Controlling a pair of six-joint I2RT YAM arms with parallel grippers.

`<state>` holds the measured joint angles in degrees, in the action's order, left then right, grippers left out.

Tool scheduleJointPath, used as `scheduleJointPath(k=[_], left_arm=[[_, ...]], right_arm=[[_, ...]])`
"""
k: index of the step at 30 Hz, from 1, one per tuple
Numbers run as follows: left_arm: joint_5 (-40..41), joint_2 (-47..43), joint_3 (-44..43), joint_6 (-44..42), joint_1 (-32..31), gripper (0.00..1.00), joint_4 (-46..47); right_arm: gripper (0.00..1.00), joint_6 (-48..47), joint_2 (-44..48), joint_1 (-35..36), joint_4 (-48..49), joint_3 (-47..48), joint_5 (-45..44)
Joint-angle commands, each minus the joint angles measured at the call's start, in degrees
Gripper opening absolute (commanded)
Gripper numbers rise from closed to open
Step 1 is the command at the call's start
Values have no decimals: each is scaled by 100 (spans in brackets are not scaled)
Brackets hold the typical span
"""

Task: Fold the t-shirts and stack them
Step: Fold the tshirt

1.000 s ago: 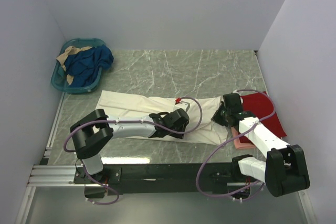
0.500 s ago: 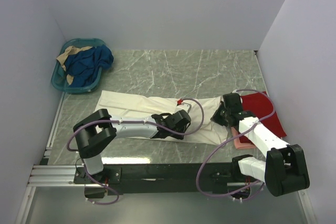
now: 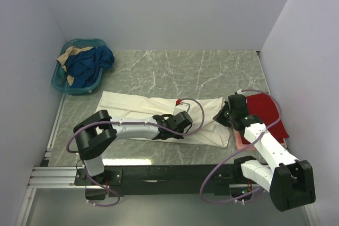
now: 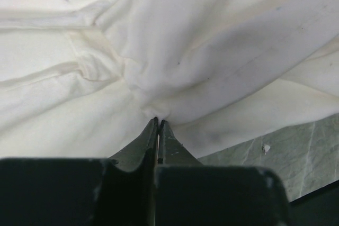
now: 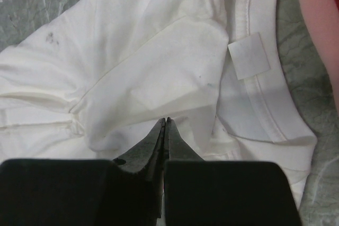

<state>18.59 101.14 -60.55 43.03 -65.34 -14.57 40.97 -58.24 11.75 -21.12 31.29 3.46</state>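
- Left pincer (image 4: 158,125): closed tight on a bunched fold of the cream t-shirt (image 3: 135,107), with creases fanning out from its tips.
- Right pincer (image 5: 164,122): closed, pinching a raised flap of the same shirt near its neck end.
- Cream t-shirt: lies long and flat on the surface (image 3: 212,72), stretched between my two pincers and running on past the left one to its left. The ribbed collar (image 5: 253,3) and a blank white label (image 5: 249,55) sit just to the right of my right pincer's tips.
- Red t-shirt (image 3: 266,110): lies flat, just to the right of my right pincer and close to the right wall.
- Pink t-shirt (image 3: 238,139): only a sliver shows, on the near side of my right pincer and partly under that arm.
- Surface: grey-green marble pattern with pale veins.
- Teal basket (image 3: 60,82): well apart from my left pincer, at the far left corner. It holds a blue cloth (image 3: 91,62) and a tan cloth (image 3: 71,54).
- Room: plain pale walls (image 3: 159,9) on three sides. A metal rail (image 3: 53,175) runs along the near edge, behind both pincers.
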Motion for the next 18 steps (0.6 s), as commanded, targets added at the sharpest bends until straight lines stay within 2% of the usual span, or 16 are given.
scheduleJointPath(k=[1, 12, 18], left_arm=[[426, -481, -71, 109, -23, 3, -195], [549, -815, 140, 285, -14, 1, -345], [506, -886, 255, 356, -14, 1, -319]], right_arm=[[0, -54, 225, 47, -111, 88, 49], [0, 174, 743, 433, -348, -114, 216], [0, 437, 998, 907, -507, -219, -3]])
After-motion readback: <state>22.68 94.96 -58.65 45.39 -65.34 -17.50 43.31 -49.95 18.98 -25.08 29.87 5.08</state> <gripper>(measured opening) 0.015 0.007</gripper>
